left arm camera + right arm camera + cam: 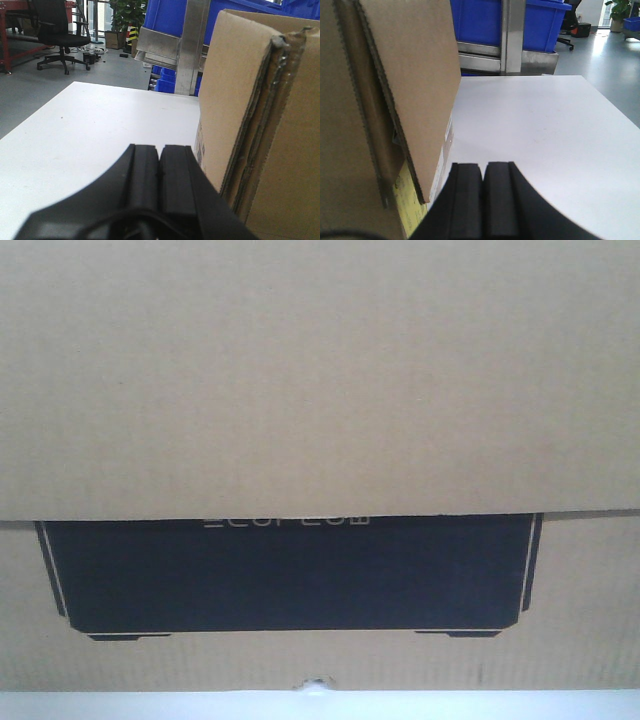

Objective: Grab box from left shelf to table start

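On the tabletop: you see the ECOFLOW cardboard box (320,390) standing on the white tabletop (100,130), filling the front view.
Left pincer (160,165): clenched, empty, just left of the box's side.
Right pincer (483,185): clenched, empty, just right of the box.
Behind: steel shelf (512,35) with blue bins (475,20).

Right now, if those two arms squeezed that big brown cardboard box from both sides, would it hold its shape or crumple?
The big brown corrugated cardboard box would probably hold: its walls look layered. The loose side flap might flex first. It may slide easily, since the white table looks smooth. Weight cannot be judged.
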Available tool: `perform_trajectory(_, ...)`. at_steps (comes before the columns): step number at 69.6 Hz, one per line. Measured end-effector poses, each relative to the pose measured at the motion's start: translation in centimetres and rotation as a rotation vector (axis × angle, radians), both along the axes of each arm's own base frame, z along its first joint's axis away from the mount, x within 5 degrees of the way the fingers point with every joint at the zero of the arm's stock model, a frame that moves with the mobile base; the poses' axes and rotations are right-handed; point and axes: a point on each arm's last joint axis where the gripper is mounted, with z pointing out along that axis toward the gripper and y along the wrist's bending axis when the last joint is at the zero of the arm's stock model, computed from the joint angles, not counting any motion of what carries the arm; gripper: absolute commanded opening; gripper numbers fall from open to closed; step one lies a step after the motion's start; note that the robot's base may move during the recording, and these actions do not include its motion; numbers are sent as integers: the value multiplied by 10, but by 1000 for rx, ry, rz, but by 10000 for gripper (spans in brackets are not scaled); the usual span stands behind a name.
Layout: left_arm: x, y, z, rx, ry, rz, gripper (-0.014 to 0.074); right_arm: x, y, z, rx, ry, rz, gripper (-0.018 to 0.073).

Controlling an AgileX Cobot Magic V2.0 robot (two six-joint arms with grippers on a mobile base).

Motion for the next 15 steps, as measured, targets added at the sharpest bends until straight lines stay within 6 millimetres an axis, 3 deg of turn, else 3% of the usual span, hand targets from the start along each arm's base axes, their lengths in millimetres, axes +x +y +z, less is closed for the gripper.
perform_trajectory(15,0,0,0,0,0,0,-102,0,0,0,0,0,0,57)
